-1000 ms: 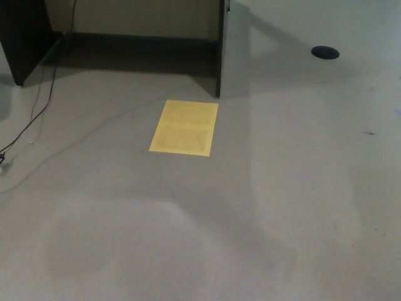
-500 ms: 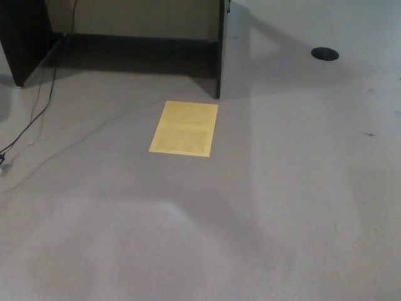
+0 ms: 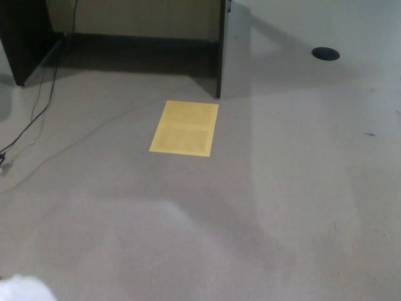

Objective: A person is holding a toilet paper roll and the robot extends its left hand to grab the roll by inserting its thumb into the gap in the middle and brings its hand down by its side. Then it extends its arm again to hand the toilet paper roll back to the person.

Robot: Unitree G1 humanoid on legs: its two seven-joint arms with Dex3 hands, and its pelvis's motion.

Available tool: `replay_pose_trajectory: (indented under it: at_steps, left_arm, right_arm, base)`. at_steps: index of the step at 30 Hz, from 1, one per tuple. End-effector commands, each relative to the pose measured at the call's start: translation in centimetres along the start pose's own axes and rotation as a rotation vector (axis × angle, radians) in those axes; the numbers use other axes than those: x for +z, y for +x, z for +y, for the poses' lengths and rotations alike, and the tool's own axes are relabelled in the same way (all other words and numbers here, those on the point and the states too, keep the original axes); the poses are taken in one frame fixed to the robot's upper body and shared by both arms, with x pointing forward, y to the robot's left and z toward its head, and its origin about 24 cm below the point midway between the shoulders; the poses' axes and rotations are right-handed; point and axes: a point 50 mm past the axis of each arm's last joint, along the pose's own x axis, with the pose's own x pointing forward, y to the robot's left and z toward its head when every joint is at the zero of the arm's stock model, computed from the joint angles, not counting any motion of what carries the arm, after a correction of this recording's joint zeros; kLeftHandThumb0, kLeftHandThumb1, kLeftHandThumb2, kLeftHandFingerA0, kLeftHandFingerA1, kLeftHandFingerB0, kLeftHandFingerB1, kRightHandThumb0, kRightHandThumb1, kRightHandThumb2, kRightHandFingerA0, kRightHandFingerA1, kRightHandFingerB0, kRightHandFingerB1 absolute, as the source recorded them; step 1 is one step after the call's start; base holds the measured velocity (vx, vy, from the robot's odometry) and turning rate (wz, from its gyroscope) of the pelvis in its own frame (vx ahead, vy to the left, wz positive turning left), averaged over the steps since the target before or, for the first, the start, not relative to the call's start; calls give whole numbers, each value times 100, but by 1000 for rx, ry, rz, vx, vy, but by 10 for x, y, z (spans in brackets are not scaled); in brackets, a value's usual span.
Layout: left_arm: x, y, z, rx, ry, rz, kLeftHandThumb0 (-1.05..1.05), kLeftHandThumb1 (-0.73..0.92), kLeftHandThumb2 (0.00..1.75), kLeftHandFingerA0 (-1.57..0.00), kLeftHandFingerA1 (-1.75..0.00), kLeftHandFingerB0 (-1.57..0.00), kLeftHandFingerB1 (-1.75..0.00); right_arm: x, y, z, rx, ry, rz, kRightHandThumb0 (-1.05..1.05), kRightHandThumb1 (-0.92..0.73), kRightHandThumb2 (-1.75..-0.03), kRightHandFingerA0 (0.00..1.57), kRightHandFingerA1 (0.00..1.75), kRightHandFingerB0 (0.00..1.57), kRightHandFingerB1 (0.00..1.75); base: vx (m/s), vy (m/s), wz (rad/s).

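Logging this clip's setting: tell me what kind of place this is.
Probably an office or lab, indoors: bare grey floor, dark desk panels along a wall, loose cables, a yellow sheet and a round floor port.

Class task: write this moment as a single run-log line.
hands: neither in view | white object: edging into lower-left corner, identity unclear | yellow sheet: flat on floor | person: not in view

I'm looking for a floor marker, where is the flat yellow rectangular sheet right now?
In the head view the flat yellow rectangular sheet lies on the grey floor, centre-left, just before the dark desk panel.
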Motion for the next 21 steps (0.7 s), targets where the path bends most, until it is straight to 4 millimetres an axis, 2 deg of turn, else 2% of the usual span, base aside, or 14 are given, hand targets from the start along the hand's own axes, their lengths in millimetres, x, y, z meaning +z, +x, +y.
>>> replay_pose_trajectory:
  at_steps: [1, 2, 3, 5, 7, 9, 10, 11, 14, 16, 19, 21]
  left_arm:
    - [45, 22, 8, -33, -11, -159, -3, 80, 78, -93, -156, -73, -129]
    - [69, 35, 6, -63, -6, -236, -4, 84, 75, -91, -154, -73, -125]
    - [83, 41, 5, -71, -12, -281, -2, 84, 75, -89, -152, -74, -122]
    - [102, 51, 4, -83, -40, -319, -1, 84, 75, -84, -151, -71, -123]
    - [131, 61, 2, -104, 30, -395, 0, 84, 70, -83, -152, -66, -124]
    - [155, 66, 0, -110, 51, -477, 2, 81, 75, -87, -149, -71, -121]
    - [182, 75, -3, -113, 80, -586, 2, 78, 74, -92, -142, -74, -121]
    - [195, 78, -5, -130, 86, -615, -3, 79, 73, -85, -146, -72, -121]
    - [232, 82, -15, -154, 125, -712, -7, 78, 76, -84, -144, -72, -121]
    - [257, 80, -26, -186, 123, -790, -6, 75, 79, -72, -149, -66, -130]
    - [288, 75, -38, -207, 147, -840, -6, 74, 77, -77, -149, -70, -125]
    - [312, 74, -49, -223, 154, -892, -11, 70, 84, -80, -153, -71, -130]
  right_arm:
    - [-9, -4, 4, 10, -9, 26, -35, -66, -60, 75, 62, 60, 43]
    - [-9, -4, 4, 6, -26, 19, -35, -67, -60, 75, 62, 61, 44]
    - [-9, -4, 4, 6, -23, 21, -34, -67, -60, 75, 62, 61, 43]
    - [-6, -2, 1, 3, -7, 18, -33, -67, -60, 74, 60, 60, 43]
    - [-5, -2, -1, 2, -6, 20, -33, -66, -60, 74, 61, 59, 43]
    - [-6, -2, -2, 9, -14, 24, -34, -67, -60, 74, 59, 59, 43]
    - [-5, -1, -2, 9, -36, 18, -36, -67, -60, 74, 62, 60, 43]
    - [-4, -1, -3, 9, -42, 16, -36, -67, -60, 74, 61, 60, 43]
    - [-3, 0, -5, 8, -26, 19, -36, -67, -60, 74, 62, 60, 43]
    - [-5, -1, -1, 13, -20, 24, -36, -67, -60, 74, 59, 59, 43]
    - [-5, -2, 0, 13, -32, 20, -36, -67, -60, 74, 59, 60, 44]
    - [-5, -1, -2, 13, -37, 15, -36, -67, -60, 74, 62, 58, 43]
  base:
    - [0, 0, 0]
    - [0, 0, 0]
    - [0, 0, 0]
    - [0, 0, 0]
    - [0, 0, 0]
    - [0, 0, 0]
    - [0, 0, 0]
    - [0, 0, 6]
    - [0, 0, 0]
    - [0, 0, 0]
    - [0, 0, 0]
    - [0, 0, 0]
